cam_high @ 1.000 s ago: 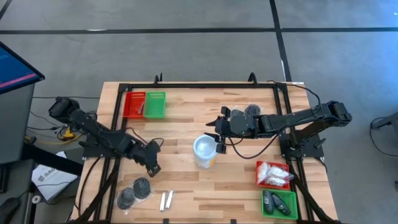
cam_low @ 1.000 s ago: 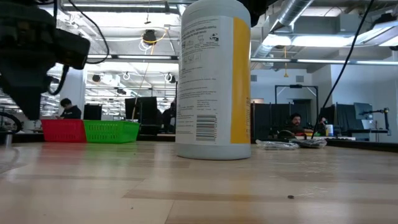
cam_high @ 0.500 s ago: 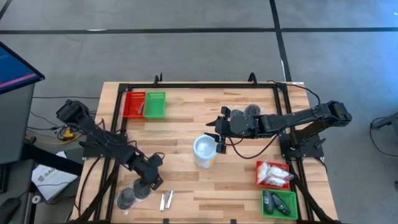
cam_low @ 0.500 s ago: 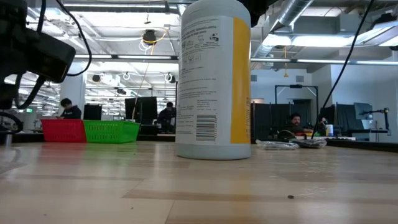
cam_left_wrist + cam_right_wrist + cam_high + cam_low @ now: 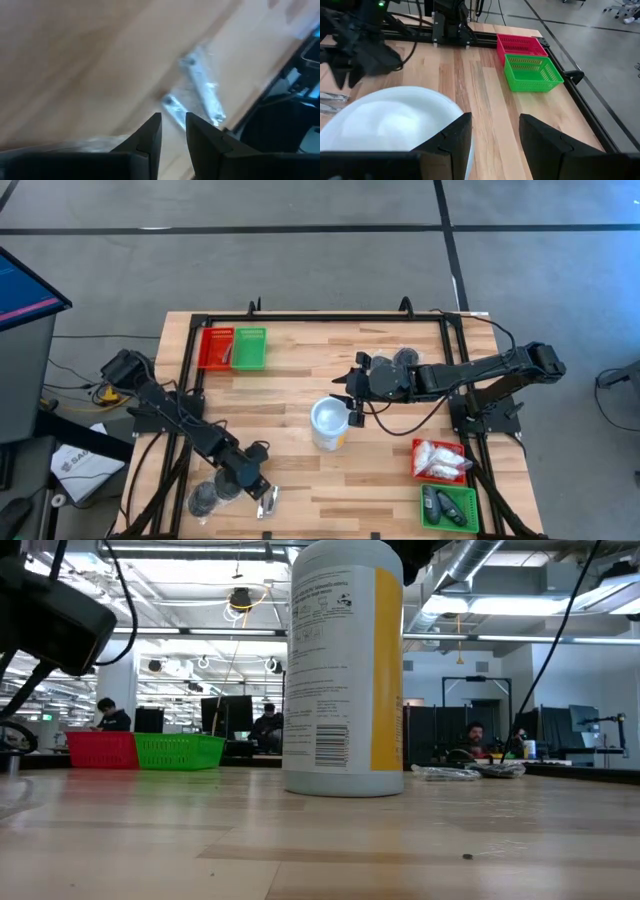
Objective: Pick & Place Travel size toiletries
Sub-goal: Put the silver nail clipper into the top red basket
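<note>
Now that your left gripper (image 5: 172, 131), jaws slightly apart and empty, has swung over the tubes (image 5: 202, 92), you are lining up a pick.

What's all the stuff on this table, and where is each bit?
Trays, far left: two, red and green, side by side.
Trays, near right: two, red holding white sachets, green holding dark items.
Cup: one, white with yellowish base, table middle.
Round flat pieces, near left: about two, dark grey.
Round flat pieces, far right: about two, dark grey, behind the right arm.
Tubes: two, silvery-white, near edge.
Left gripper: dark, fingers slightly apart above the tubes.
Right gripper: dark, fingers open at the cup's rim.
</note>
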`<action>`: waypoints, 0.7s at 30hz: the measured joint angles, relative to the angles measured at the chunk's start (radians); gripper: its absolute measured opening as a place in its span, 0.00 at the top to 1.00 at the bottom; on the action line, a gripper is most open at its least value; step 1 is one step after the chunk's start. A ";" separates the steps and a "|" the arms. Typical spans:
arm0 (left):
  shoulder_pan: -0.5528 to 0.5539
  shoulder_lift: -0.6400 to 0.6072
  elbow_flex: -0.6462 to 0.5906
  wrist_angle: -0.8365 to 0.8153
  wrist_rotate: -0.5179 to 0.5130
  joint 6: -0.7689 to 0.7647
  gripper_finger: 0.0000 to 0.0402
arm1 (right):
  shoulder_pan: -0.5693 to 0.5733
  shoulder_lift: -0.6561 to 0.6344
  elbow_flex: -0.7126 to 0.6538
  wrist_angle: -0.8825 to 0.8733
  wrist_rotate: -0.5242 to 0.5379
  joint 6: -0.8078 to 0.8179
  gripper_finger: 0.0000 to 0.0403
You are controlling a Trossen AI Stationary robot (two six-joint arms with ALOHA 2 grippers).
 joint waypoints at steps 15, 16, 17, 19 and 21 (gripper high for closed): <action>0.000 0.145 0.118 -0.001 0.088 -0.058 0.80 | 0.002 0.000 0.000 -0.033 0.000 0.008 0.62; 0.000 0.145 0.119 -0.003 0.089 -0.069 0.80 | 0.002 0.000 0.000 -0.033 0.000 0.008 0.62; 0.000 0.145 0.121 -0.003 0.088 -0.071 0.80 | 0.002 0.000 0.000 -0.033 0.000 0.008 0.62; 0.001 0.142 0.122 -0.003 0.088 -0.071 0.80 | 0.002 0.000 0.000 -0.033 0.000 0.008 0.62; 0.001 0.136 0.122 -0.002 0.089 -0.078 0.80 | 0.002 0.000 0.000 -0.033 0.000 0.008 0.62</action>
